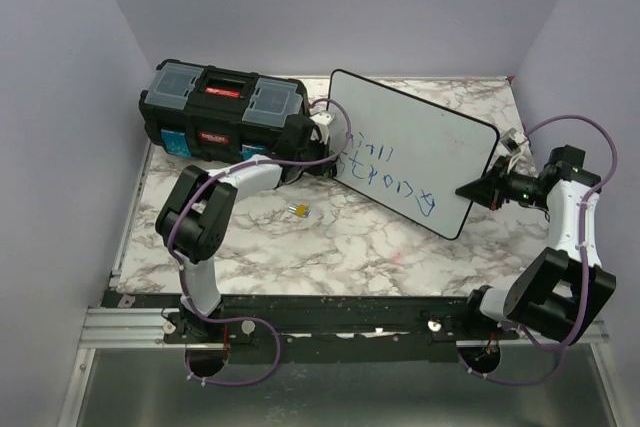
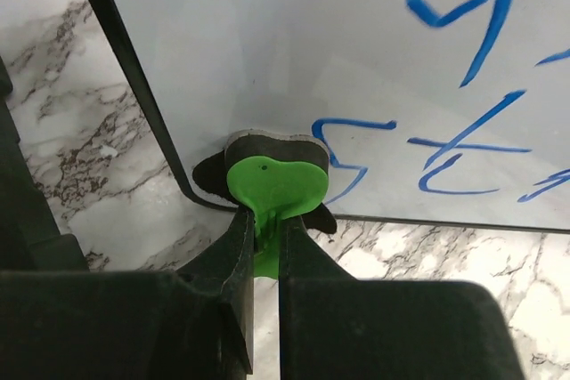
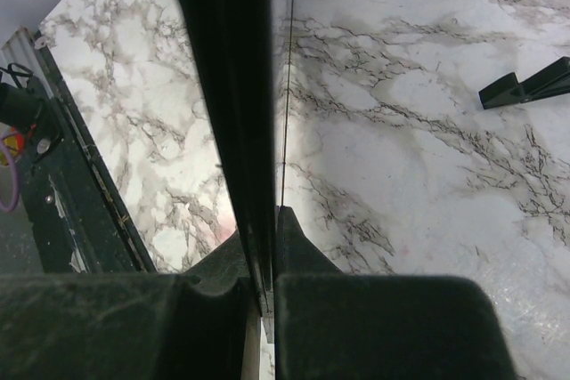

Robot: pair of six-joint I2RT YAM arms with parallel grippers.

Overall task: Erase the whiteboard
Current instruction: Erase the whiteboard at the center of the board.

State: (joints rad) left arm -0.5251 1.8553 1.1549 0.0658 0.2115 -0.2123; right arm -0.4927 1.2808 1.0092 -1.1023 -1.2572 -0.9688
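We see the large flat white whiteboard (image 1: 410, 147) with its thin black rim held at a tilt above the marble-patterned table (image 1: 330, 247), right of centre, one long side turned toward the back left. The blue marker lettering (image 1: 385, 172) runs along its near half. The left gripper (image 1: 337, 159) sits at the board's near-left rounded corner. In its wrist view, the left gripper (image 2: 265, 220) has its jaws pressed together on the stem of a green plastic eraser (image 2: 267, 184) with a dark felt pad. That pad touches the whiteboard (image 2: 312, 42) just inside the curved rim, beside the nearest strokes of lettering (image 2: 463, 24). The right gripper (image 1: 472, 190) meets the board's right edge. From its own camera, the right gripper (image 3: 265, 229) has its jaws clamped on the whiteboard's black rim (image 3: 223, 86), which we see edge-on. Two black wedge-shaped feet (image 3: 525, 86) show off to the right in that view. We cannot tell whether they rest on the table. A black plastic toolbox (image 1: 220, 107) with a red label and clear lid compartments stands at the back left, close to the board's far-left corner. A small yellow object (image 1: 298, 211), too tiny for us to identify, lies on the table near the left forearm.
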